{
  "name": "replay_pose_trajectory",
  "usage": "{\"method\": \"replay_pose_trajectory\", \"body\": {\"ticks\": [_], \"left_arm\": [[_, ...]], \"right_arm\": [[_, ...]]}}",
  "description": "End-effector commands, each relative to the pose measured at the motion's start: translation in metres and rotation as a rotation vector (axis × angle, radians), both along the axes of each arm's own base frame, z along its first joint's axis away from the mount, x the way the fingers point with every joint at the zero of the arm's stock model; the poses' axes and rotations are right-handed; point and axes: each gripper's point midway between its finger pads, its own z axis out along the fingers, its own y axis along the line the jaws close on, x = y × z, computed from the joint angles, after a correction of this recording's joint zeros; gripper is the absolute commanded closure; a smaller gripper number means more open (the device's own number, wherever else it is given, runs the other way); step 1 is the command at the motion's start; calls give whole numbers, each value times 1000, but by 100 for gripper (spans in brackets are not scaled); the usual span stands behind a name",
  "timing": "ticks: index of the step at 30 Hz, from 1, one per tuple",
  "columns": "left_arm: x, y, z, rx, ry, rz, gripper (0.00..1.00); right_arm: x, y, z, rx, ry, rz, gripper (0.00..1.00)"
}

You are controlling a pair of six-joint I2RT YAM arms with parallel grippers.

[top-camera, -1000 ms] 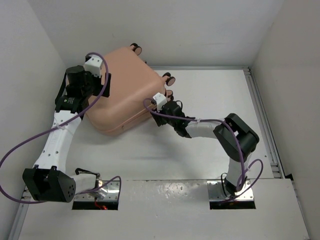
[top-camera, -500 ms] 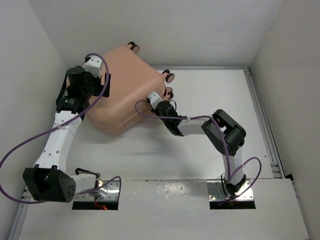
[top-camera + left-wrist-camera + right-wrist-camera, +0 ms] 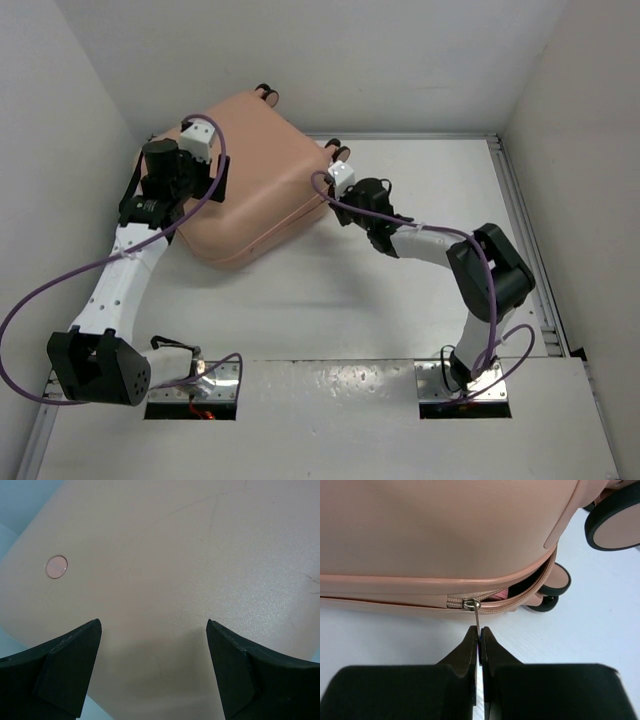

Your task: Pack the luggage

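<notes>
Luggage (image 3: 255,175) lies far left on the surface (image 3: 400,300); right gripper (image 3: 479,632) at its right edge pinches the zipper pull (image 3: 477,614); left gripper (image 3: 152,667) is spread over its top.

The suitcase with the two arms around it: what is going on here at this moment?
The robot is zipping up the pink suitcase, which lies flat on the table. The right pincer is shut on the zipper pull at the side seam. Left of the slider the seam looks closed. To its right, around the corner by the wheels, a gap is not yet zipped. The left pincer is open over the lid; I cannot tell whether it presses on it.
</notes>
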Motion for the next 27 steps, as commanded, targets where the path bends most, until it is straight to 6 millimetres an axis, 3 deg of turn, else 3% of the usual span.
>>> {"method": "replay_pose_trajectory", "body": {"ticks": [1,5,9,10,16,19,23,27], "left_arm": [[2,-8,8,2,-36,-34,9],[4,-8,5,2,-27,-34,9],[0,-12,0,22,-22,-72,10],[-4,-17,7,21,-44,-110,10],[-26,-17,-2,54,-19,-173,10],[-33,-2,-7,53,8,-131,7],[-38,14,-16,33,55,-73,6],[-52,27,-19,79,106,-64,2]], "right_arm": [[35,-13,43,108,-71,-49,100],[34,-6,43,133,-63,8,100],[41,-12,33,146,-14,-25,100],[47,-19,32,138,-19,-49,100],[74,-58,42,167,-62,-186,100],[81,-80,40,174,-73,-262,100],[86,-91,43,188,-85,-293,100],[91,-81,42,218,-67,-252,100]]}}
